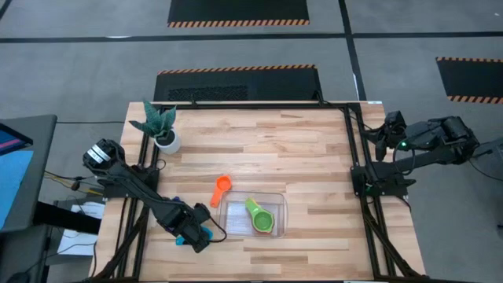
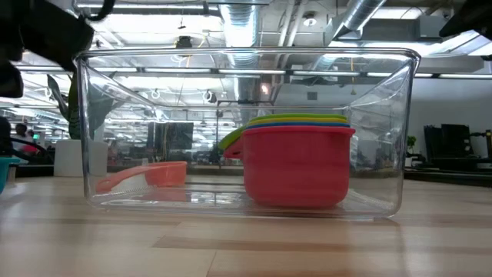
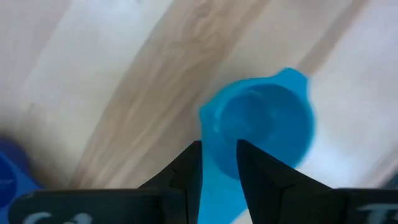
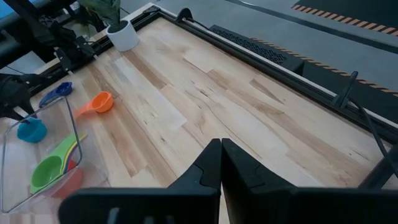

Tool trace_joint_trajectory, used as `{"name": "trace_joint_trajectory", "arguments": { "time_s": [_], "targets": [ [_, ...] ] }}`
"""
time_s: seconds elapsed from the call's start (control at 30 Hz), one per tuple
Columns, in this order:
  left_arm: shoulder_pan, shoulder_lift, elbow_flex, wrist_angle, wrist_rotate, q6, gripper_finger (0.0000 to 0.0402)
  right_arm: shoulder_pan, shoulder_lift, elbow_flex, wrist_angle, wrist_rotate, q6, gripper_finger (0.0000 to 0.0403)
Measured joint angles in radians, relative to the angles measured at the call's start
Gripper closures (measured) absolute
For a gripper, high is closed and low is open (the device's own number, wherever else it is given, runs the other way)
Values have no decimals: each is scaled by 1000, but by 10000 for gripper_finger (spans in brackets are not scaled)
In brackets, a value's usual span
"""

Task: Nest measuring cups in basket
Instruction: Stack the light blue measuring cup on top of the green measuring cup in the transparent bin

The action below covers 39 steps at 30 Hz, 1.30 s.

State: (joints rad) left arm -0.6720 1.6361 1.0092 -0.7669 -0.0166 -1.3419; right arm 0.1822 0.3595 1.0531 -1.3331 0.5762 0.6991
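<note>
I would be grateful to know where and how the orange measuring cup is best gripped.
Grip the orange measuring cup by its flat handle, coming straight down from above. The handle is narrow enough to pinch, while the bowl is round and wider. The basket corner sits close beside it, so a sideways approach looks crowded.

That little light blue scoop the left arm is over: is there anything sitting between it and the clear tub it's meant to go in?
Nothing visible does. The left gripper is still part open over the light blue cup's handle, just beside the basket. The table between them looks bare. The orange cup lies off to the side, toward the plant pot, not in the path.
</note>
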Motion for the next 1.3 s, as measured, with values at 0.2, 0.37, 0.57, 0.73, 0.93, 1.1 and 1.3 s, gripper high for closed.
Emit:
{"name": "trace_joint_trajectory", "arguments": {
  "time_s": [0.2,0.37,0.57,0.73,0.93,1.1,1.3],
  "targets": [
    [0,60,0,29,4,-3,315,0,0,0,1,0,0,377],
    [0,129,1,60,10,-13,315,0,0,0,1,0,0,377],
    [4,133,3,63,71,-33,376,0,0,0,1,0,0,377],
    [0,84,6,55,101,-41,397,0,0,0,1,0,0,377],
    [28,-12,90,59,91,24,399,0,0,0,1,0,1,377],
    [67,-70,205,49,76,98,400,0,0,0,2,0,31,377],
    [164,-81,366,91,-76,331,401,0,0,0,2,0,60,377]
  ]
}}
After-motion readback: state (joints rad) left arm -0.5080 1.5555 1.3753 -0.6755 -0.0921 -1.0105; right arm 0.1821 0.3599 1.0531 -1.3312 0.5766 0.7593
